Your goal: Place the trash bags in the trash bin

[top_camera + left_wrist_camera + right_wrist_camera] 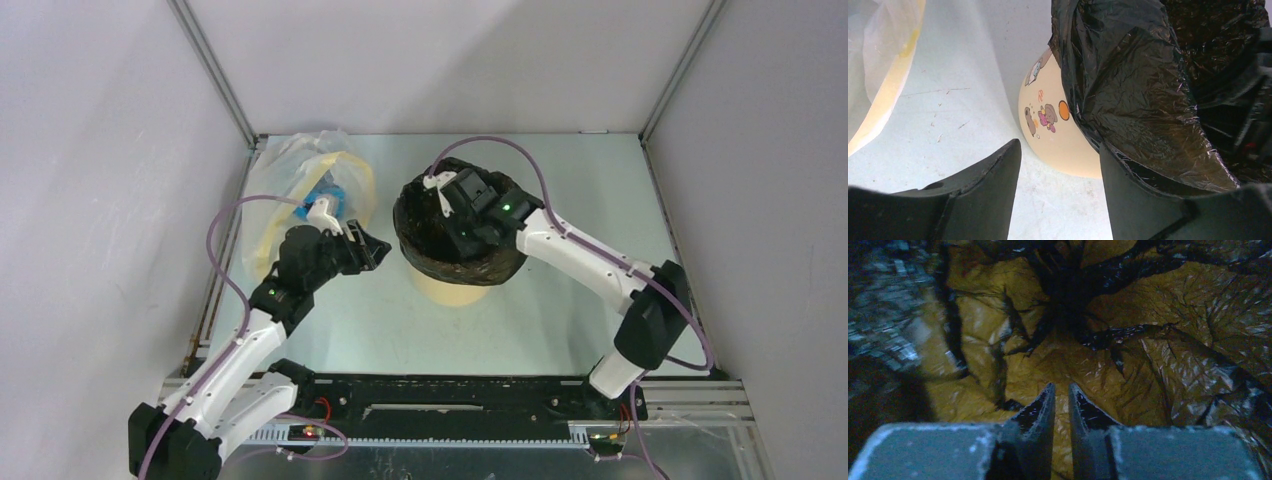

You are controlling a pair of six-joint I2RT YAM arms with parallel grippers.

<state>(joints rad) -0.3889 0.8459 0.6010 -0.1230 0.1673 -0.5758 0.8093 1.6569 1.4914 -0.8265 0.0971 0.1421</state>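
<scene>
Right gripper [1061,389]: fingers nearly together, only a thin slit between the tips, no film visibly pinched. It pointed down inside the bag [1148,355], tips well above the bottom, where the film gathered into dark folds at 12 o'clock in the wrist view. My read: kept narrow on purpose, working as a blunt pusher to seat the film in the bin [455,290] rather than grab it. Yellow showing through the film suggested the bag lay against the bin wall

Left gripper [1059,150]: fingers wide apart, holding nothing. It sat at the bin's 9 o'clock from above, well above the table [580,180], jaws aimed at the bin side just under the draped bag edge. Near, and not touching as far as I could tell. Probably placed there to brace the bin or catch the hem if it slipped

Bag sat in the bin like a liner: middle sunk inside, edge folded out over the rim where visible, stickers [1048,117] exposed below it. Bin upright, mid-table

Clear bag [290,180] lay at the bin's 9–10 o'clock, beyond the left gripper, apart from the bin, not part of the job

Judgement: mostly done. What remained was tamping the bottom and checking the hem on the side the right arm hid
</scene>
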